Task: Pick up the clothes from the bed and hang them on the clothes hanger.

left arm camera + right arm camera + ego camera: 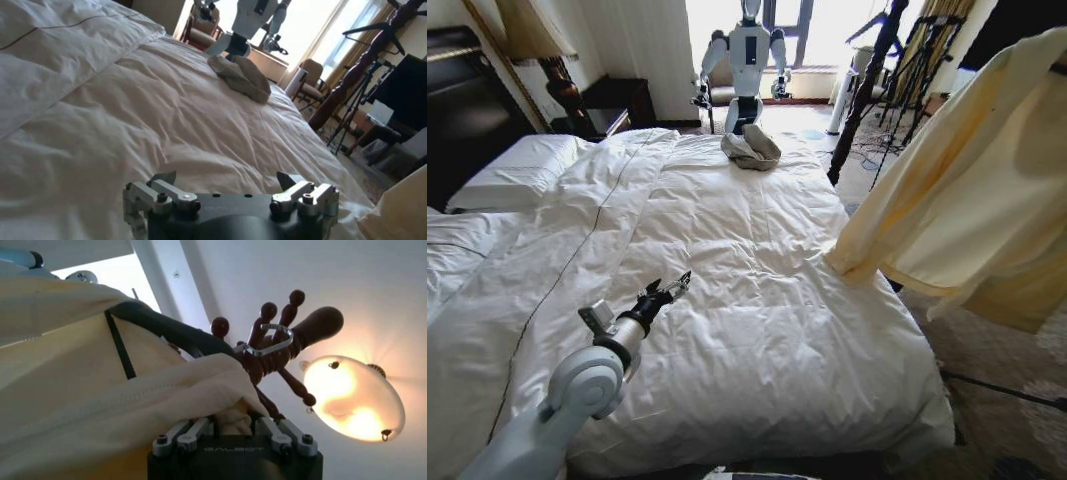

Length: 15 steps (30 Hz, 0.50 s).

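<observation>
Over the white bed (757, 300) my left gripper (674, 288) hovers spread and empty, while beside the bed my right gripper (233, 430) pinches the cream shirt (987, 190) against the wooden rack (280, 340), where releasing early risks it sliding off.

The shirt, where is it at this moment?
In the head view the cream shirt hangs off the bed, at its right side, held by the right end effector.

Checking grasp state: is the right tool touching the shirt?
Touching. Right wrist view: shirt fabric sits bunched between the right tool fingers.
</observation>
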Motion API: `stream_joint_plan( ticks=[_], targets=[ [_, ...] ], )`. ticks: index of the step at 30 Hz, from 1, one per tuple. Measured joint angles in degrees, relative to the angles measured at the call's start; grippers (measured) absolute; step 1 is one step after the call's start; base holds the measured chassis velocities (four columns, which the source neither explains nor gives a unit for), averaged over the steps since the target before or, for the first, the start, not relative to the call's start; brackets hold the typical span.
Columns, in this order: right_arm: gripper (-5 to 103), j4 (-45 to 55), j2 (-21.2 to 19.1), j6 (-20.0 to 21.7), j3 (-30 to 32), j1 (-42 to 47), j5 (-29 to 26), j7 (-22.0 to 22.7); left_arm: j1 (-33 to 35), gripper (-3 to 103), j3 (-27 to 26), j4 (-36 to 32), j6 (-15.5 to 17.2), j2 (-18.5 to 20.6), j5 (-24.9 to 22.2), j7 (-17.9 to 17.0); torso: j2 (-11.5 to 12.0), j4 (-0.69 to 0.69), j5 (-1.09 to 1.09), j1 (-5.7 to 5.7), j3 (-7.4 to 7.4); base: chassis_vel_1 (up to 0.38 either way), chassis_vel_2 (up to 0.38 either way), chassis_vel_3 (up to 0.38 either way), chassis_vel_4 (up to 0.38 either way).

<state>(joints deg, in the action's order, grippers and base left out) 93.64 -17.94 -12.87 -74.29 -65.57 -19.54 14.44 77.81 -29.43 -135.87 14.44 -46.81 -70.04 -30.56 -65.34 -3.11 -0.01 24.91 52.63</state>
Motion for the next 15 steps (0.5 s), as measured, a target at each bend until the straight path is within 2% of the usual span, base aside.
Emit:
stream_joint_plan(
  ticks=[6,10,13,15],
  targets=[
    [22,-3.3,3.9,-0.4,1.2,2.9,-1.2,1.4,-0.3,100,0.3,0.5,0.0,-0.2,0.1,0.0,0.0,0.01,-0.01,0.00,0.00,0.000,0.000,0.000,0.000],
    [22,-6.0,7.1,-0.8,10.4,12.1,-2.1,2.8,-0.4,100,0.5,1.0,0.0,-0.6,0.3,0.0,0.0,-0.02,-0.07,0.00,0.00,0.000,0.000,0.000,0.000],
    [22,-7.8,8.7,-1.0,13.4,16.2,-2.2,3.0,-0.4,100,0.5,1.3,0.0,-0.9,0.5,0.0,0.0,0.00,0.02,0.00,0.00,0.000,0.000,0.000,0.000],
    [22,-8.5,9.5,-1.1,13.9,17.3,-2.1,3.0,-0.4,100,0.5,1.4,0.0,-1.1,0.7,0.0,0.0,0.01,0.00,0.00,0.00,0.000,0.000,0.000,0.000]
  ],
)
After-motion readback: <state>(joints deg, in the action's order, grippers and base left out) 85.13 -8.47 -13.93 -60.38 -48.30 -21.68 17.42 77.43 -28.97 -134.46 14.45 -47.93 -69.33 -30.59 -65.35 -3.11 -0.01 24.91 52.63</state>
